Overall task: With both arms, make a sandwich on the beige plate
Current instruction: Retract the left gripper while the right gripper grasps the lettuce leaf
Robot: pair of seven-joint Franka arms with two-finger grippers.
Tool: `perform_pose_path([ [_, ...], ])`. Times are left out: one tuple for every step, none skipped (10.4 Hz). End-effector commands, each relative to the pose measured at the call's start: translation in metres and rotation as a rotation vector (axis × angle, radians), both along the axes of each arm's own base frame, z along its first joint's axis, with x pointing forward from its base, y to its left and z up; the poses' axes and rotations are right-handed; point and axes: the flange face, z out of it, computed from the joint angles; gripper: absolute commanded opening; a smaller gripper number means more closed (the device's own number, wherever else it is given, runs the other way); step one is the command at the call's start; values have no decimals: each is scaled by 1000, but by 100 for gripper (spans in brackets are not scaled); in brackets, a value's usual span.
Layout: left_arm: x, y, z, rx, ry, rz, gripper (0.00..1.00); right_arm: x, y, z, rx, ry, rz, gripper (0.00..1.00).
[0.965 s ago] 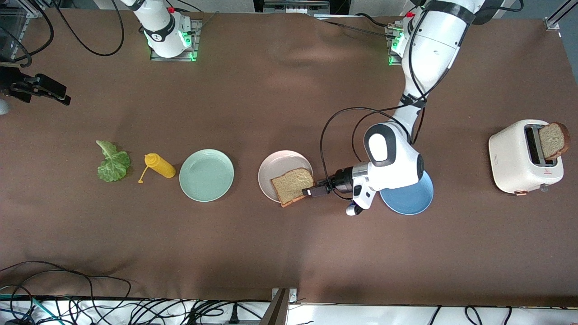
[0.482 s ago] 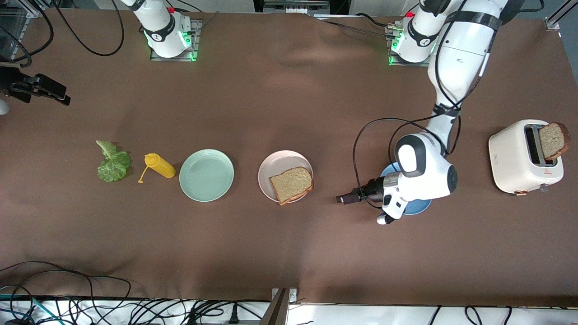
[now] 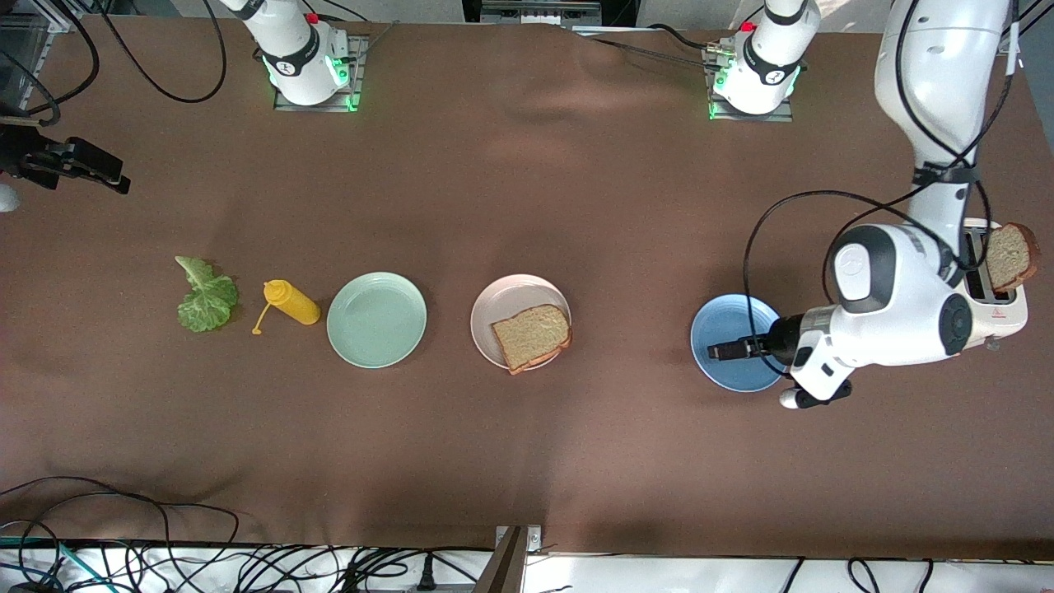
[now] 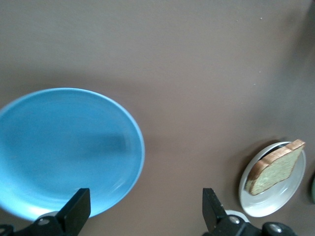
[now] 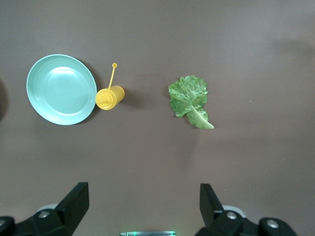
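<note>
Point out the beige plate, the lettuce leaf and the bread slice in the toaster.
beige plate (image 3: pixel 502 303): front view, bare rim area.
lettuce leaf (image 5: pixel 189 98): right wrist view, middle of the leaf.
bread slice in the toaster (image 3: pixel 1009 256): front view, its face.

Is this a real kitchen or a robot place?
Probably a robot lab set up like a kitchen: two white robot arms bolted to a brown cloth-covered table, a white toaster, and tangled black cables along the table's edge.
</note>
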Motion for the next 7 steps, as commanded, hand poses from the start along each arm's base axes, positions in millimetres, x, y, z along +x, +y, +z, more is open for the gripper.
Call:
perform_pose_path([
  [-24, 17, 50, 145, 3, -82, 100, 19, -21, -37, -9, 39, -25, 100],
  [-32, 23, 71, 207, 13, -105, 100, 33, -28, -63, -11, 53, -26, 100],
  [-40, 28, 95, 258, 11, -133, 100, 46, -37, -93, -15, 74, -21, 100],
  [-49, 43, 119, 277, 17, -124, 100, 59, -48, -124, -25, 94, -11, 100],
  [-57, 56, 141, 277, 13, -108, 100, 70, -57, -152, -42, 95, 18, 100],
  [-63, 65, 156, 284, 8, -107, 100, 77, -61, -173, -37, 106, 61, 100],
  [-70, 72, 168, 289, 15, -105, 100, 85, -67, -208, -21, 126, 168, 100],
])
